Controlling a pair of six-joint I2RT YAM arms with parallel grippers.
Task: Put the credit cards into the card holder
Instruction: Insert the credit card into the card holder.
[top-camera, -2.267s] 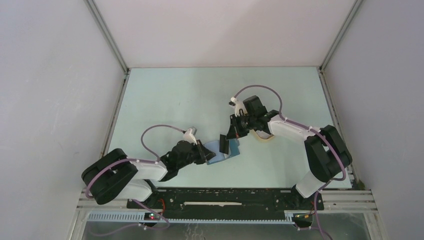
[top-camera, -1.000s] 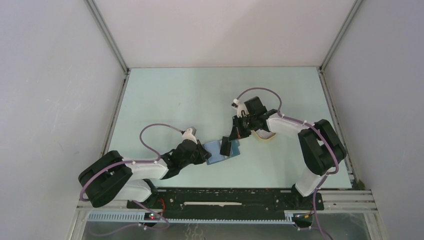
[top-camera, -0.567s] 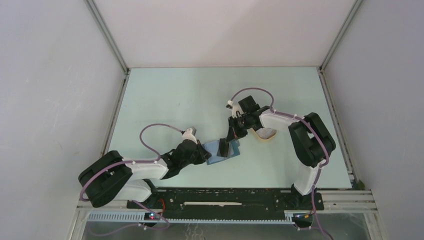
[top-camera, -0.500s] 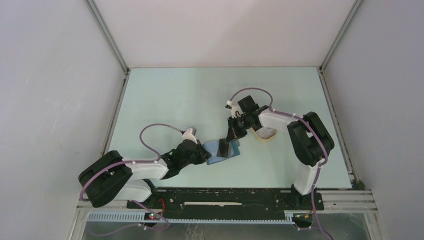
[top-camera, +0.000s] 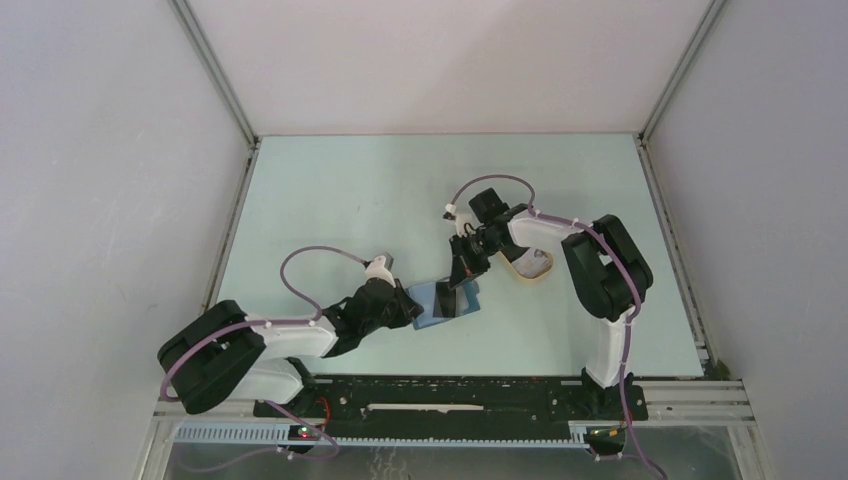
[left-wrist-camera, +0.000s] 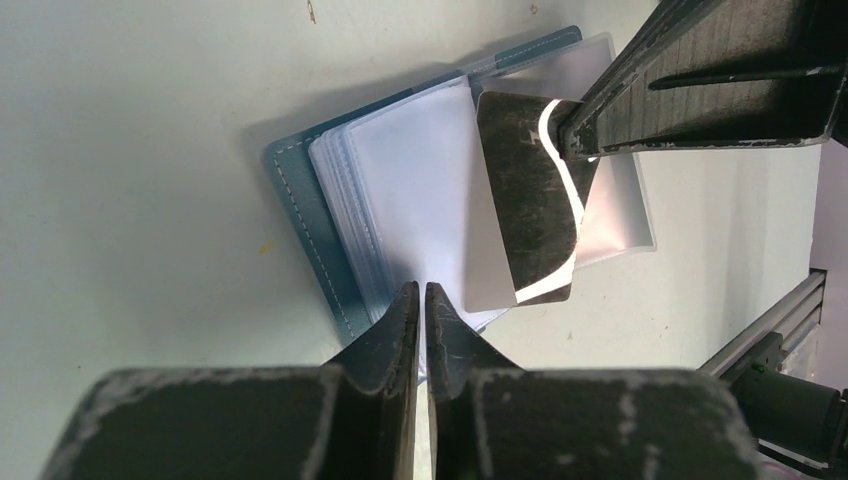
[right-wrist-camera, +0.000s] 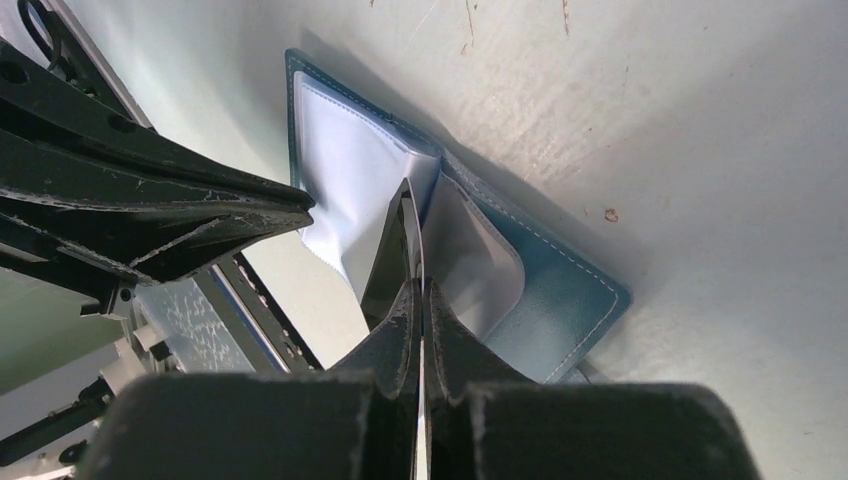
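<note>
The card holder (top-camera: 428, 298) is a teal-blue wallet lying open on the table, its clear pockets fanned out (left-wrist-camera: 420, 190). My left gripper (top-camera: 411, 306) is shut on the near edge of one clear pocket (left-wrist-camera: 421, 290). My right gripper (top-camera: 463, 272) is shut on a black credit card (left-wrist-camera: 530, 200) with a white curved stripe and holds it on edge over the open pockets. In the right wrist view the card (right-wrist-camera: 388, 262) shows edge-on between the shut fingers (right-wrist-camera: 420, 286), its lower end among the pocket sheets of the wallet (right-wrist-camera: 560, 300). No other cards are visible.
A beige oval tray (top-camera: 537, 268) lies just right of the wallet, under the right forearm. The left gripper's fingers (right-wrist-camera: 160, 200) reach in from the left of the right wrist view. The table's metal front rail (top-camera: 450, 395) runs a short way in front of the wallet.
The right arm's elbow has swung left and the wrist has turned, tipping the black card lower over the wallet's pockets. The left gripper has held its place on the pocket.
</note>
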